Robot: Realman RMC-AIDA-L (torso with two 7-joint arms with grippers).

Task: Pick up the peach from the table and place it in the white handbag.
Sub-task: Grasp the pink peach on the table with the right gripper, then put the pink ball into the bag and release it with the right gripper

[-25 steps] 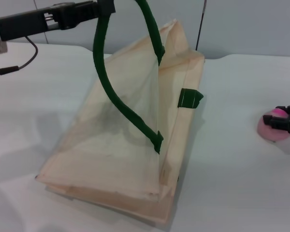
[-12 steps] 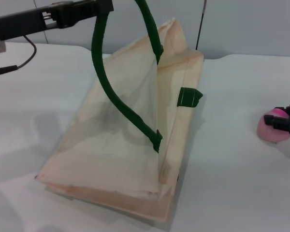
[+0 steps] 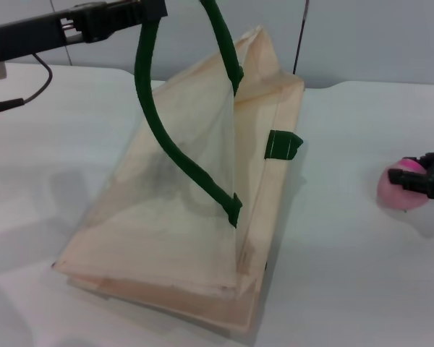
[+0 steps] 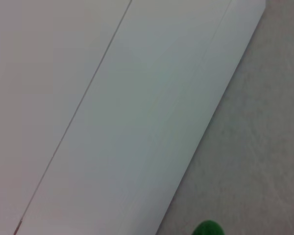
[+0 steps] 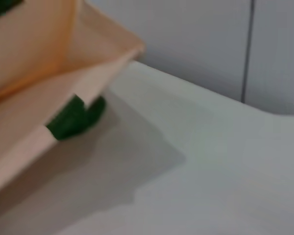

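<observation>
The white handbag (image 3: 181, 217) lies on the table (image 3: 347, 289) with its top side pulled up into a tent. My left gripper (image 3: 148, 11) is at the upper left, shut on the bag's dark-green loop handle (image 3: 166, 137), holding it high. The other green handle (image 3: 283, 144) pokes out at the bag's right side. The peach (image 3: 392, 191) is at the far right edge, pale pink with a magenta tip. My right gripper (image 3: 411, 175) is shut on it with black fingers across its top. The right wrist view shows the bag's edge (image 5: 34, 63) and a green handle piece (image 5: 73, 117).
A grey wall (image 3: 362, 36) runs behind the table. The left arm's cable (image 3: 29, 94) hangs over the far left of the table. The left wrist view shows only wall panels and a bit of green handle (image 4: 208, 229).
The peach and my right gripper have shifted slightly left and up, and a shadow now shows under the peach. The left gripper and bag handle stay almost still.
</observation>
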